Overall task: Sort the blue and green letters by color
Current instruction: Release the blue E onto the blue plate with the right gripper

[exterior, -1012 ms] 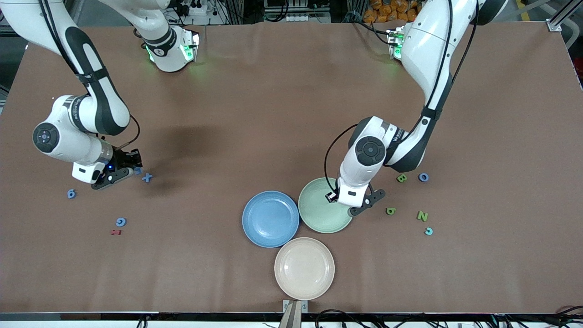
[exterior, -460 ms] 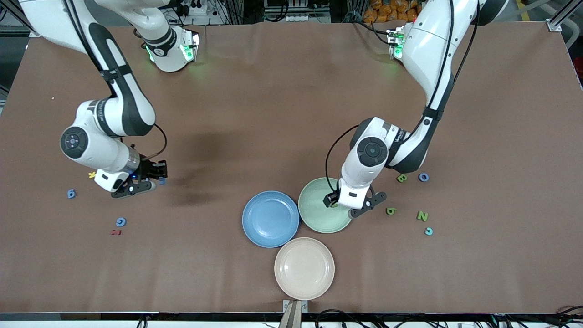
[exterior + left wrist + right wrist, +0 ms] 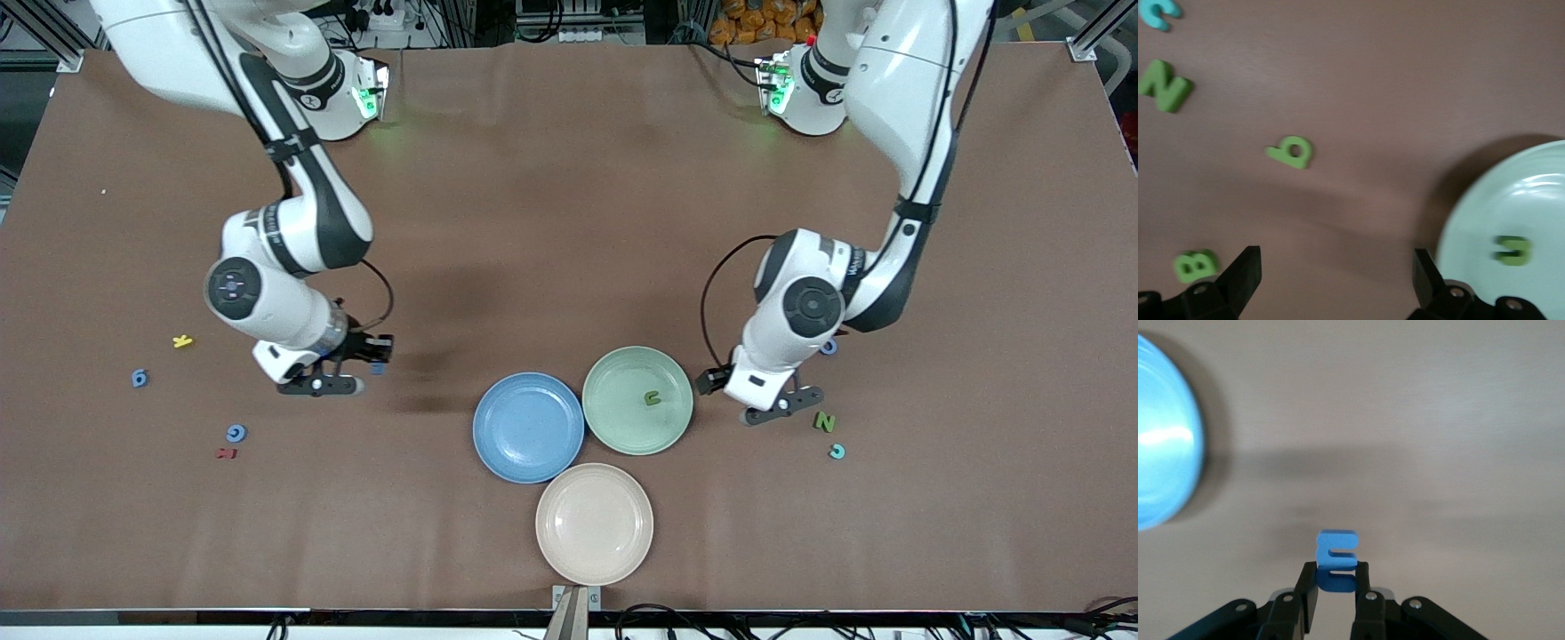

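The right gripper [image 3: 351,373] was clamped on a blue letter [image 3: 1337,559] and had travelled from the right arm's end of the table toward the blue plate [image 3: 528,427]; it hung over bare table, short of the plate's rim. In the right wrist view the letter stood upright between the jaws.

The left gripper [image 3: 756,397] had left the green plate [image 3: 637,400] and was over the table beside it, its fingers spread with nothing between them. A green letter [image 3: 653,398] lay in that plate, so one green item appeared sorted.

Green letters remaining on the table: a "b" [image 3: 1292,151], a "B" [image 3: 1196,265] and an "N" [image 3: 824,421], all toward the left arm's end. Blue letters remaining: two toward the right arm's end and one toward the left arm's end. The task appeared to be at an early stage.
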